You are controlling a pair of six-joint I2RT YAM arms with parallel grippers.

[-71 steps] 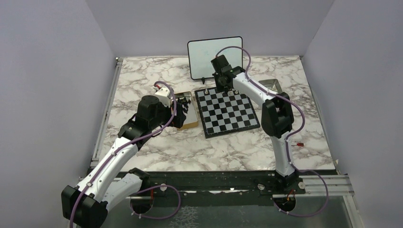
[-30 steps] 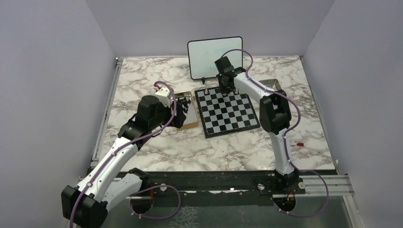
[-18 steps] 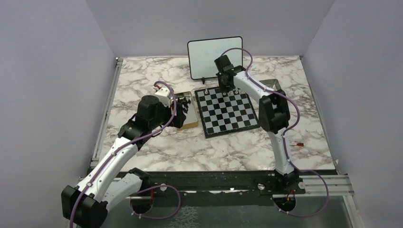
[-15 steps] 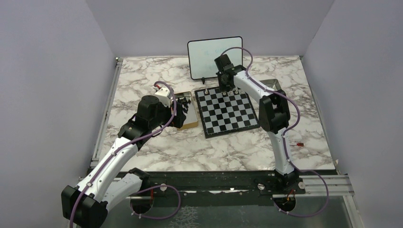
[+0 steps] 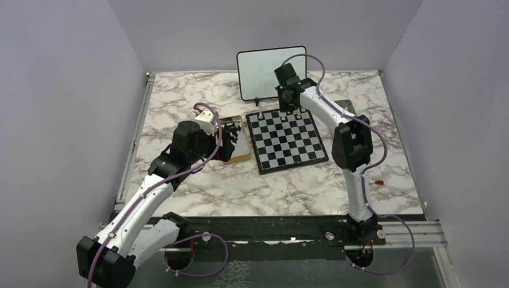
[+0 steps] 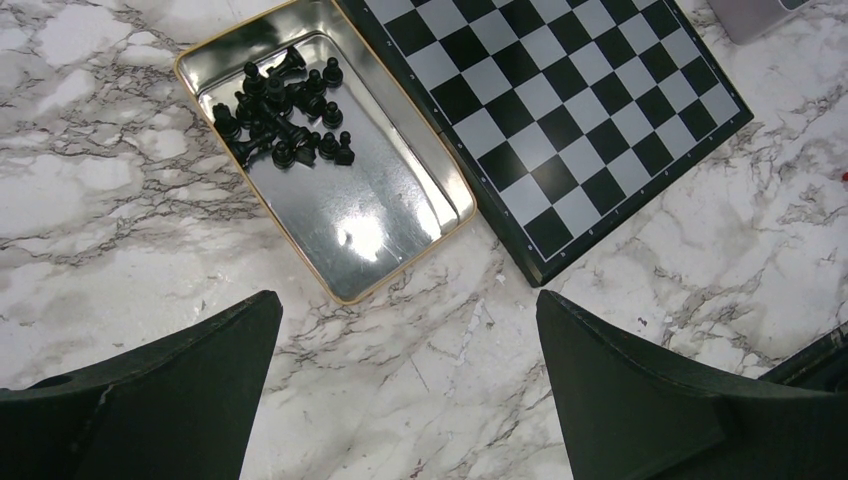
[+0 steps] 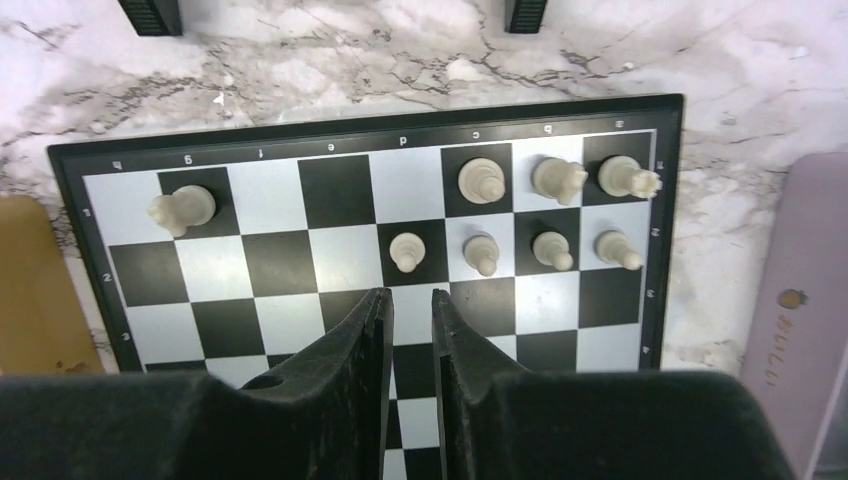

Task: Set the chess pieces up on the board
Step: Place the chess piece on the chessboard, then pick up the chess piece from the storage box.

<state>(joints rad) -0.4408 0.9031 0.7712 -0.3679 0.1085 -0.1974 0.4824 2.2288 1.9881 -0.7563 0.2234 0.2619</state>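
A flat square board point(image 7: 270, 262) of black and pale grey squares with a thin black border lies on the white marble-patterned desk point(image 5: 240, 186). Eight small pale silvery-white chess pieces point(image 7: 482, 253) stand on the two rows along the board's far, lettered edge. Three taller ones fill the far right corner squares, and one stands alone near the far left corner. Four pawns line the second row in front of the corner group, the leftmost point(image 7: 405, 250) on a black square.

The right gripper point(image 7: 408, 297) hangs over the board just short of that pawn. Its jaws are a narrow slit apart, with nothing between them.

The left gripper point(image 6: 405, 310) hovers over bare desk off the board's left side, its jaws spread wide and empty. A shallow gold-rimmed metal tin point(image 6: 400, 200) lies just beside the board's left edge, holding a heap of black chessmen point(image 6: 285, 110). A white black-framed whiteboard point(image 5: 270, 72) stands beyond the board's far edge.
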